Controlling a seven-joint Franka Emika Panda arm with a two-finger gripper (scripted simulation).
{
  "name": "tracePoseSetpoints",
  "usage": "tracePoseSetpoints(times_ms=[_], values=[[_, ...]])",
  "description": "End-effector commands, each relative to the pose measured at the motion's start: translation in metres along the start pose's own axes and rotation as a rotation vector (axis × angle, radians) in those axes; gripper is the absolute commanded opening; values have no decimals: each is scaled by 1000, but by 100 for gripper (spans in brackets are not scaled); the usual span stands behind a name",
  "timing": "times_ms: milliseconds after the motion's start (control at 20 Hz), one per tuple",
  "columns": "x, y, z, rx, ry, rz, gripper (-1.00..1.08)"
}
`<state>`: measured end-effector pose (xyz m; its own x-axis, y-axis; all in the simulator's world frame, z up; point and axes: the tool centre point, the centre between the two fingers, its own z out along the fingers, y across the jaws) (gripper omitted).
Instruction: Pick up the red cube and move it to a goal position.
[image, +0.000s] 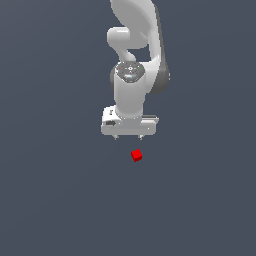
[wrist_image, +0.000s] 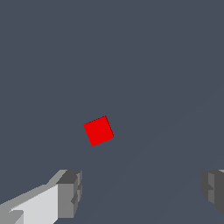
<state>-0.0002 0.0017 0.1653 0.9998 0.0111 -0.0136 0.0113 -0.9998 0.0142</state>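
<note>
The red cube (image: 136, 155) lies on the dark grey floor, turned a little askew. My white gripper (image: 128, 136) hangs above the floor, just behind the cube in the exterior view and slightly toward that view's left. In the wrist view the red cube (wrist_image: 99, 131) lies ahead of the fingers (wrist_image: 70, 192), outside the gap between them. The gripper (wrist_image: 142, 192) is open, its two fingertips spread far wider than the cube, and holds nothing.
The white arm (image: 135, 55) rises behind the gripper to the exterior view's upper edge. Plain dark grey floor (image: 55, 200) surrounds the cube on all sides.
</note>
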Motion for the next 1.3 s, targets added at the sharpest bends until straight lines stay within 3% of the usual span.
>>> tracePoseSetpoints(times_ms=[0, 400, 1250], values=[[0, 0, 0, 0, 0, 0, 100], [2, -6, 22, 3, 3, -58, 100], [12, -41, 136, 13, 16, -358, 100]])
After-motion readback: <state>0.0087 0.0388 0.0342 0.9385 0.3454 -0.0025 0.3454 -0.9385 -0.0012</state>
